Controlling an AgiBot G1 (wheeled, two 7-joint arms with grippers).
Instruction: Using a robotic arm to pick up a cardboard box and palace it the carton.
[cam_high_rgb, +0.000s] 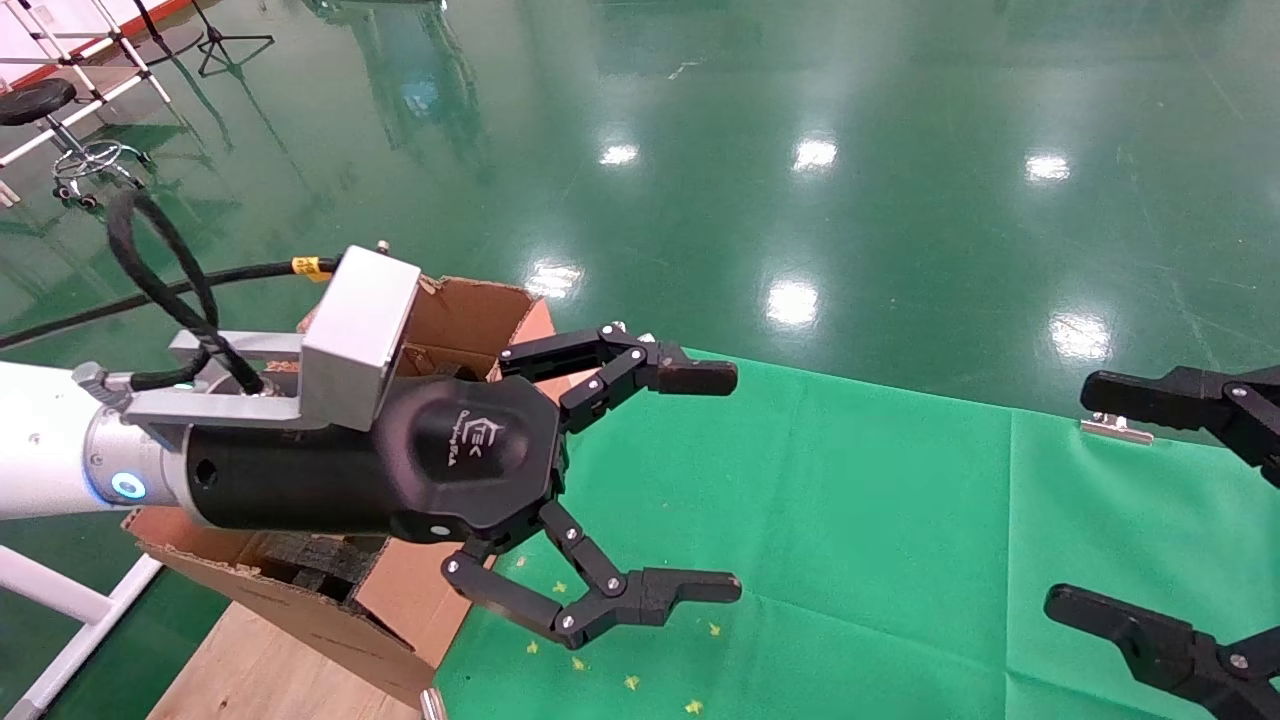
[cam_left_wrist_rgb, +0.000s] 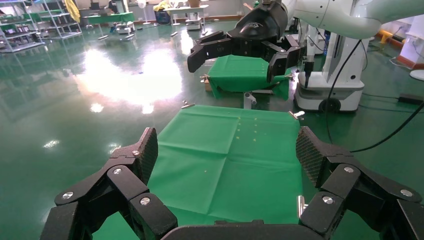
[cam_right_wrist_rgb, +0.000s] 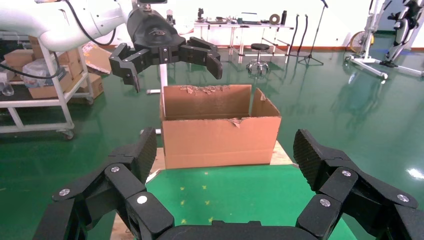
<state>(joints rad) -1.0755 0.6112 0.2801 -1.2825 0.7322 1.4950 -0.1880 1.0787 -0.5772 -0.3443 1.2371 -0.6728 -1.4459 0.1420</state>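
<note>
Above the carton (cam_high_rgb: 470, 320) at the left, left gripper (cam_high_rgb: 640, 485) spread wide, holding nothing, pointing right over the green cloth (cam_high_rgb: 850, 560). At the right edge, right gripper (cam_high_rgb: 1130, 500) likewise wide and empty. No other cardboard box visible anywhere; possibly already inside the carton, unconfirmed. Judged either post-release or pre-pick. Next: locate the box on the cloth side, or retreat.

So there's a glossy dark green floor (cam_high_rgb: 900, 120) all around, and a bright green cloth (cam_high_rgb: 850, 540) is lying flat over the work surface, with little yellow specks (cam_high_rgb: 630, 682) sitting on it. The big brown corrugated carton (cam_right_wrist_rgb: 220, 132) with torn flaps is standing on a pale wooden board (cam_high_rgb: 250, 665) just beside the cloth's edge.
</note>
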